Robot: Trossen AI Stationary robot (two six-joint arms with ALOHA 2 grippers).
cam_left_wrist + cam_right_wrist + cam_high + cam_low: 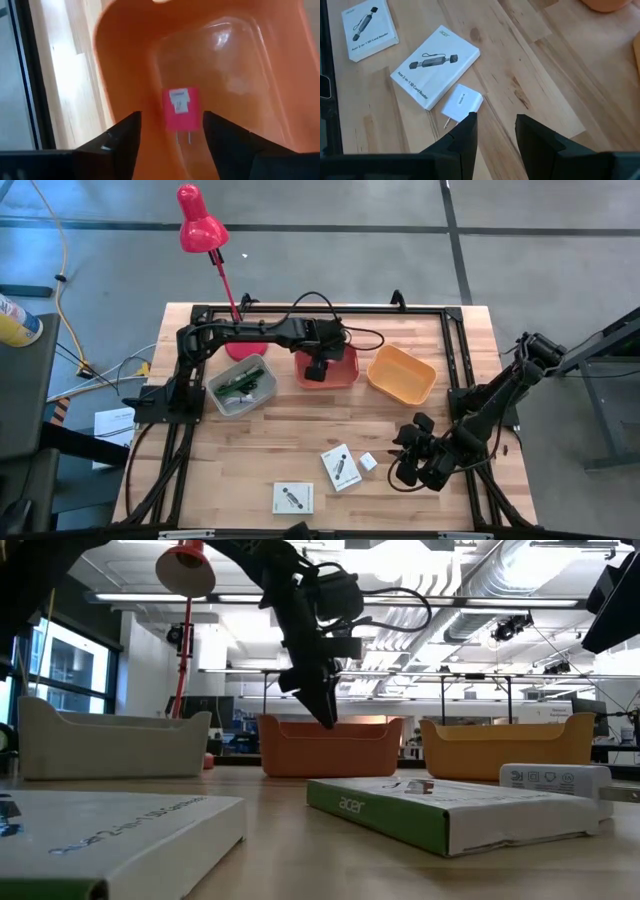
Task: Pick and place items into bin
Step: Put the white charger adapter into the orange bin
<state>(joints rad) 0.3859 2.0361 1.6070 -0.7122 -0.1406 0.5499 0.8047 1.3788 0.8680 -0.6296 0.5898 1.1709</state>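
My left gripper [316, 372] hangs open over the red-orange bin [345, 376], its fingers pointing down into it. A small pink block [182, 110] with two metal prongs lies on the bin's floor below the gripper; the fingers [125, 132] stand apart on either side of it without touching. My right gripper [405, 470] waits open above the table near the right front. Just ahead of it a small white block [462, 102] with prongs lies on the wood beside two white flat boxes [436, 65] [369, 31] with dark print.
A grey bin [243, 387] holding green things stands left of the red-orange one, and a yellow-orange bin [401, 374] right of it. A red desk lamp [200, 222] rises at the far edge. Black frame rails [455, 360] run along the table's sides.
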